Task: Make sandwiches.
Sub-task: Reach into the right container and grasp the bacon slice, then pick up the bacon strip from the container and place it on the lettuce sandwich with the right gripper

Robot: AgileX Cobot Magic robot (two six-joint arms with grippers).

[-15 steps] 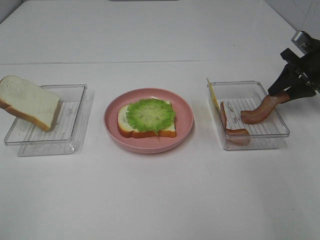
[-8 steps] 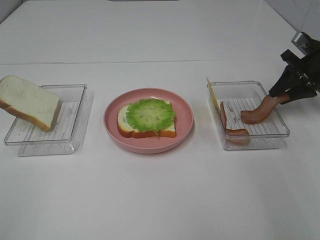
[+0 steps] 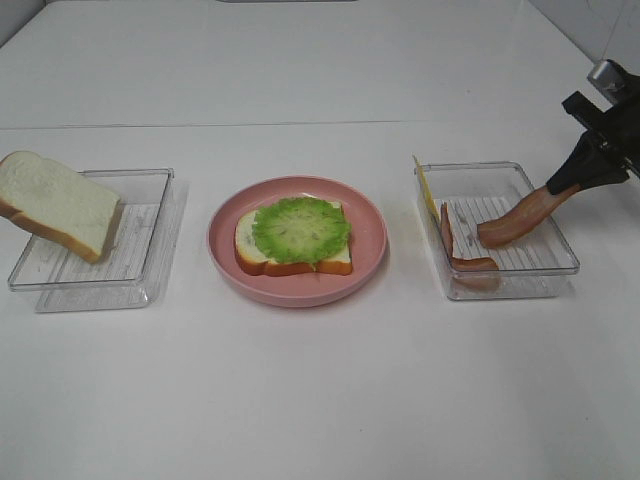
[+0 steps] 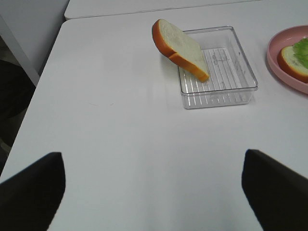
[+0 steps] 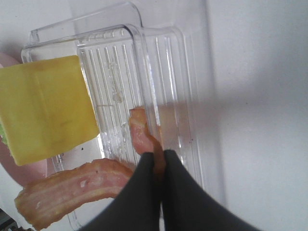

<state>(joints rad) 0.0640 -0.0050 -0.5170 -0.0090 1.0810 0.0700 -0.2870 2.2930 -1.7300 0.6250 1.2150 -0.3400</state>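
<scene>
Blk R gripper (image 5: 158, 159), smooth tapered fingers (image 5: 139, 192)

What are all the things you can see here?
table: one, white, under everything.
plate: one, pink, table's middle.
bottom bread slice: one, white, brown crust, on the plate.
lettuce: one leaf, green, on that slice.
leaning bread slice: one, white, brown crust, propped on left tray.
left tray: one, clear, left of plate.
right tray: one, clear, right of plate.
cheese square: one, yellow, upright inside right tray.
loose bacon strip: one, reddish-brown, in right tray.
gripped bacon strip: one, reddish-brown, lower end in right tray.
left gripper: one, black, open, over bare table.
right gripper: one, black, shut on gripped bacon strip.
</scene>
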